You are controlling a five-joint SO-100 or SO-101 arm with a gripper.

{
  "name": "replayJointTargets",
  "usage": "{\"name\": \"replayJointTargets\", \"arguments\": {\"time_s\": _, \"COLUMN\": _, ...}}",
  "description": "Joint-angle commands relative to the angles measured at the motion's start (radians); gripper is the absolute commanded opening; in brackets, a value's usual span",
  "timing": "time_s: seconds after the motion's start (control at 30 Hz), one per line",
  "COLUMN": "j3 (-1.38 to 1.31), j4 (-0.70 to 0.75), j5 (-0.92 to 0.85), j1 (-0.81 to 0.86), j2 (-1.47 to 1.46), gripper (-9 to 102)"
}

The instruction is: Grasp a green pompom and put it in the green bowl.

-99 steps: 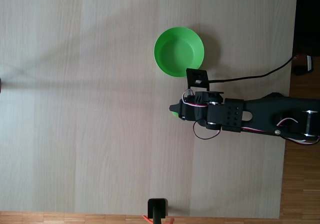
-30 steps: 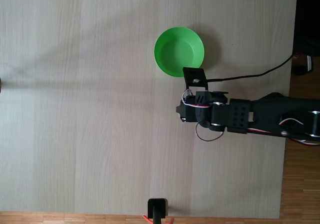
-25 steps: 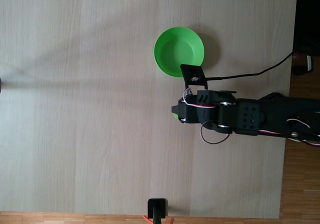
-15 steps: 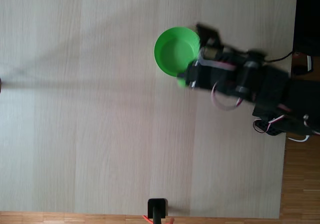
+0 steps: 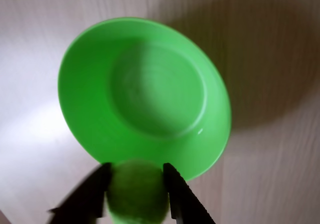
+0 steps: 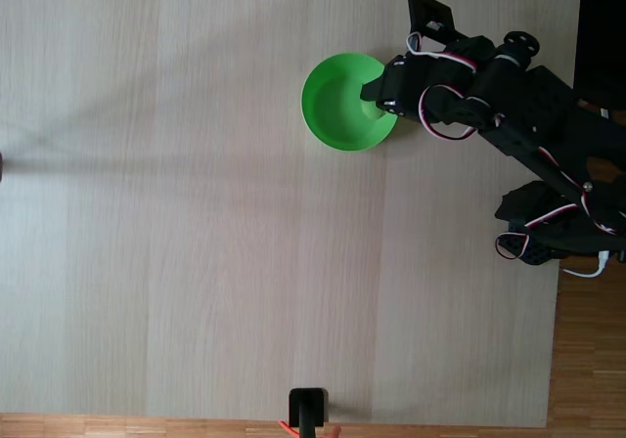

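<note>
The green bowl (image 5: 145,94) (image 6: 337,101) is round, smooth and empty, standing on the pale wooden table. In the wrist view the fuzzy green pompom (image 5: 136,191) is pinched between the two dark fingers of my gripper (image 5: 135,176), held just over the bowl's near rim. In the fixed view my gripper (image 6: 375,93) reaches over the bowl's right rim from the right, and the pompom (image 6: 371,108) shows as a small green bit at its tip.
The black arm (image 6: 518,115) stretches from the right edge of the table (image 6: 196,262). A small black stand (image 6: 308,407) sits at the table's bottom edge in the fixed view. Wooden floor shows to the right and below.
The arm has swung up in the fixed view, from below the bowl to over its right rim, carrying the pompom off the table with it.
</note>
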Motion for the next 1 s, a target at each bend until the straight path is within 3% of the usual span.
{"name": "replayJointTargets", "arguments": {"time_s": 0.0, "j3": -0.040, "j4": 0.005, "j5": -0.006, "j1": 0.005, "j2": 0.006, "gripper": 21}}
{"name": "replayJointTargets", "arguments": {"time_s": 0.17, "j3": -0.038, "j4": 0.006, "j5": -0.006, "j1": 0.005, "j2": 0.006, "gripper": 26}}
{"name": "replayJointTargets", "arguments": {"time_s": 0.43, "j3": 0.018, "j4": 0.005, "j5": 0.000, "j1": -0.087, "j2": 0.094, "gripper": 18}}
{"name": "replayJointTargets", "arguments": {"time_s": 0.73, "j3": 0.368, "j4": -0.028, "j5": 0.031, "j1": -0.339, "j2": 0.445, "gripper": -1}}
{"name": "replayJointTargets", "arguments": {"time_s": 0.97, "j3": 0.724, "j4": -0.221, "j5": 0.206, "j1": -0.451, "j2": 0.698, "gripper": 0}}
